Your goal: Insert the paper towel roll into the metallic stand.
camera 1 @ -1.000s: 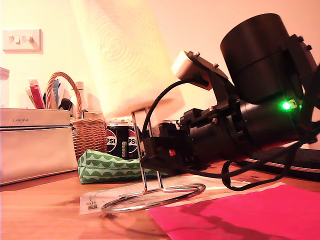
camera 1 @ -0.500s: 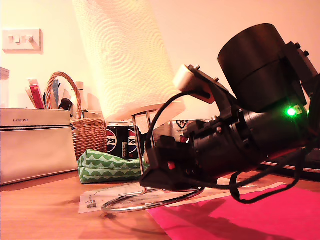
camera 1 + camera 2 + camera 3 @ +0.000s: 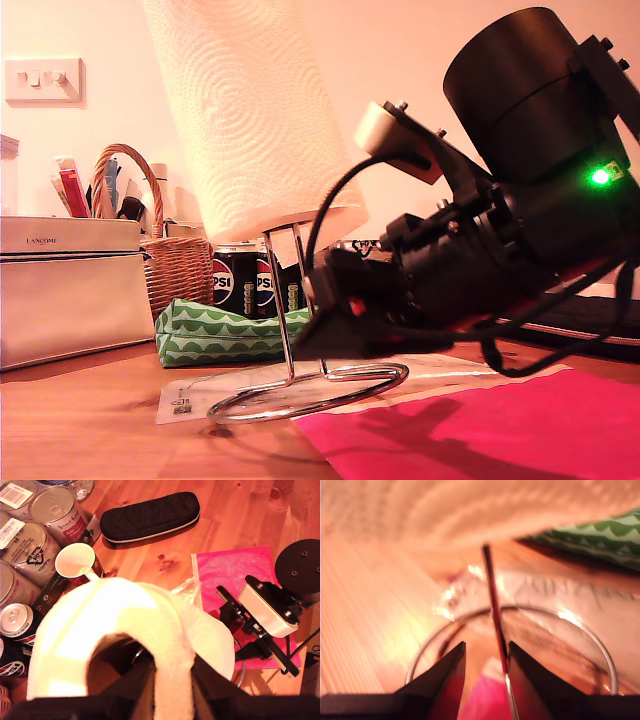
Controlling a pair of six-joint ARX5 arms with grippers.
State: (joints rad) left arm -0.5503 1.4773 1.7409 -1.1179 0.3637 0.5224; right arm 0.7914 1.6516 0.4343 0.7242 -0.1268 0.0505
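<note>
The white embossed paper towel roll (image 3: 250, 120) hangs tilted above the metallic stand (image 3: 284, 300), its lower end resting around the top of the upright. My first gripper (image 3: 172, 690) is shut on the roll's (image 3: 100, 630) wall, one finger inside the core; it is out of the exterior view. My second gripper (image 3: 308, 315) reaches in from the exterior view's right at the upright. Seen from its wrist, my second gripper (image 3: 486, 647) has its jaws narrowly apart around the rod (image 3: 492, 595), which touches one finger. The ring base (image 3: 300, 398) lies on the table.
Behind the stand are a green patterned pouch (image 3: 225, 335), Pepsi cans (image 3: 240, 285), a wicker basket (image 3: 175, 265) and a white box (image 3: 70, 290). A pink sheet (image 3: 480, 430) lies in front. Tins (image 3: 52, 510), a dark patterned mug and a black case (image 3: 150, 516) stand nearby.
The roll has steadied and sunk slightly onto the top of the upright. My second arm dipped, then rose a little toward the exterior view's right; the stand stayed put.
</note>
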